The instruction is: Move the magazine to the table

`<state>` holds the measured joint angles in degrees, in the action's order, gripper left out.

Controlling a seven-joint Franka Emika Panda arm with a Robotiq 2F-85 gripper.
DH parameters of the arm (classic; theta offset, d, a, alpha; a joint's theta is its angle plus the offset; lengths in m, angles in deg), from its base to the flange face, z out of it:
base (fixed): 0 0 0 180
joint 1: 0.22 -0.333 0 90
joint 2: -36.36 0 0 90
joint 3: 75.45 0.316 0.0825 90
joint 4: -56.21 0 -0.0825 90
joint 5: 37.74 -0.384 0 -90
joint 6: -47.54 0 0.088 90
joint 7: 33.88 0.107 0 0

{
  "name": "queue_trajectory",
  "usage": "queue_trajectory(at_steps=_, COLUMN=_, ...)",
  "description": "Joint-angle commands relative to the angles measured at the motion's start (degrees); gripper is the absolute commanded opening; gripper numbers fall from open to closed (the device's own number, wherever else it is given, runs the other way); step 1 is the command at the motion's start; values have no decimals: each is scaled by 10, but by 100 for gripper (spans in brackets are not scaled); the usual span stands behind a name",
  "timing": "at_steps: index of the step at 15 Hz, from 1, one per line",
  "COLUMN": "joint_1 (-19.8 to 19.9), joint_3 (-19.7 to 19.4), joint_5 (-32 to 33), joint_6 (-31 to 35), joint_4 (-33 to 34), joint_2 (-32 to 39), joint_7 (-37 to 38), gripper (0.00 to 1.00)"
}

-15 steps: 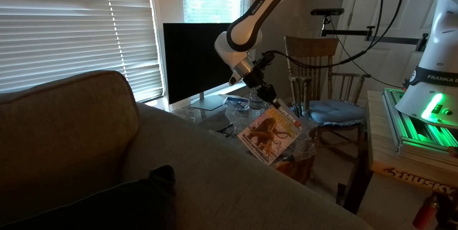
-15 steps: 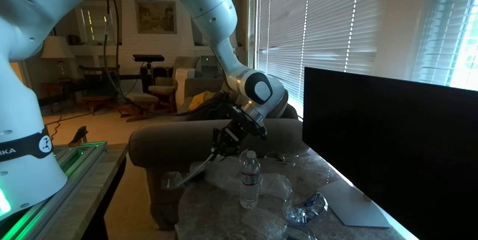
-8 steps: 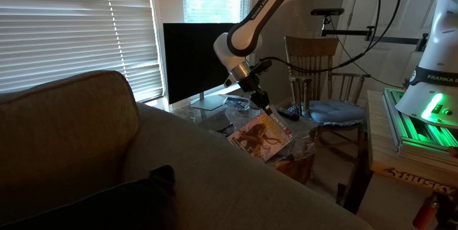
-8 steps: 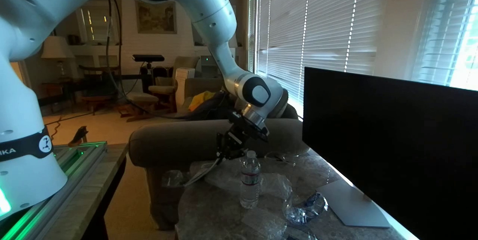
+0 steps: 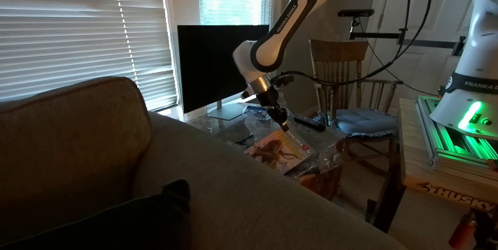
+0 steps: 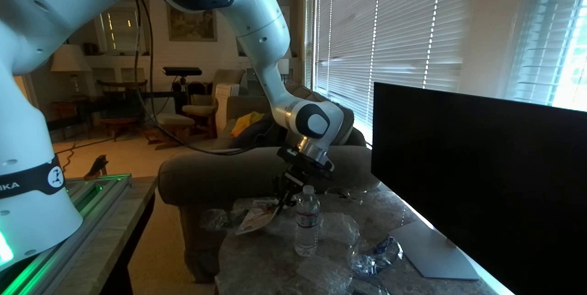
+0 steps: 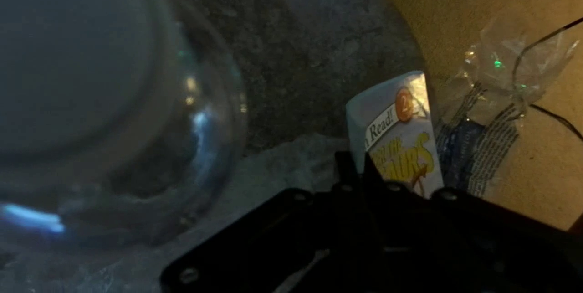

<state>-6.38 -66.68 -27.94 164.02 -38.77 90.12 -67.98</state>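
Wrist view: gripper closed on the magazine, pinching it by one edge; cover shows red dot w/ a "2" & yellow title letters. In both exterior views the magazine hangs tilted, low side nr top of table; can't tell if touching. Bottle stands upright on table, w/ clear plastic wrap beside it & screen further along. In an exterior view, remote shows btwn gripper & chair, w/ couch in foreground.

arm: white, rounded, black-banded, FRANKA EMIKA lettering | wrist ring: silver | base: green light strip | cables: black, slim | pincer: black, round screws
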Motion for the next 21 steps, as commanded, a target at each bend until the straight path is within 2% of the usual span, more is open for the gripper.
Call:
queue_trajectory(at_steps=1, joint_1=-14, joint_3=-9, joint_5=39, joint_6=31, joint_4=-4, joint_2=8, joint_7=22, gripper=1)
queue_trajectory(at_steps=2, joint_1=-15, joint_3=-10, joint_5=43, joint_6=36, joint_4=-5, joint_2=9, joint_7=23, gripper=1)
queue_trajectory(at_steps=3, joint_1=-16, joint_3=-11, joint_5=48, joint_6=46, joint_4=-7, joint_2=9, joint_7=25, gripper=29)
queue_trajectory(at_steps=4, joint_1=-17, joint_3=-11, joint_5=51, joint_6=57, joint_4=-9, joint_2=10, joint_7=28, gripper=30)
queue_trajectory(at_steps=14, joint_1=-9, joint_3=-2, joint_5=58, joint_6=142, joint_4=-60, joint_2=-31, joint_7=22, gripper=100)
queue_trajectory(at_steps=21, joint_1=7, joint_3=20, joint_5=31, joint_6=126, joint_4=-151, joint_2=-138, joint_7=27, gripper=100)
